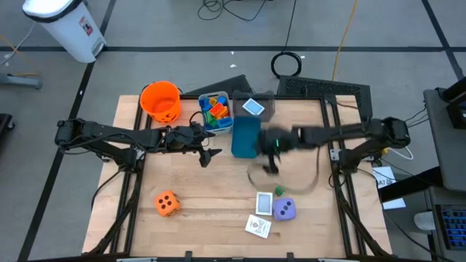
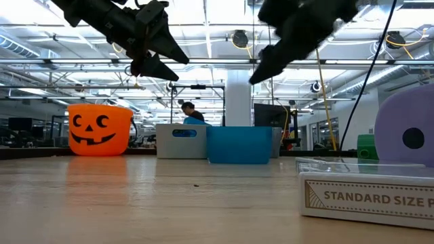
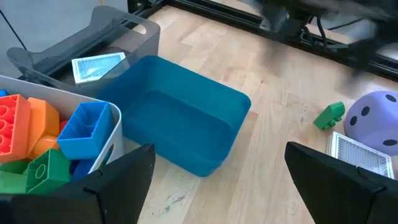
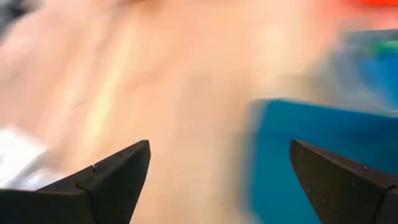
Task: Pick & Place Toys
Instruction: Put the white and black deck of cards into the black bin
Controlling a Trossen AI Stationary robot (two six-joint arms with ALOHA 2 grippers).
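My left gripper (image 1: 207,153) (image 3: 217,186) hangs open above the table's middle, just near of the white bin (image 1: 216,113) full of multicoloured blocks (image 3: 37,140). It holds nothing. My right gripper (image 1: 272,157) (image 4: 221,180) is open and empty, blurred, above the table beside the blue bin (image 1: 245,137). On the near part of the table rest an orange dotted die (image 1: 167,204), a purple die (image 1: 284,210), a small green block (image 3: 329,116) and two picture cards (image 1: 263,203) (image 1: 258,226). Another card (image 3: 97,67) lies in the grey bin (image 1: 256,106).
An orange pumpkin-face bucket (image 1: 160,100) stands at the far left of the table, beside the bins. The blue bin (image 3: 186,118) has nothing in it. Bare wood lies between the two arms and the near toys. A person (image 2: 190,112) shows in the room behind.
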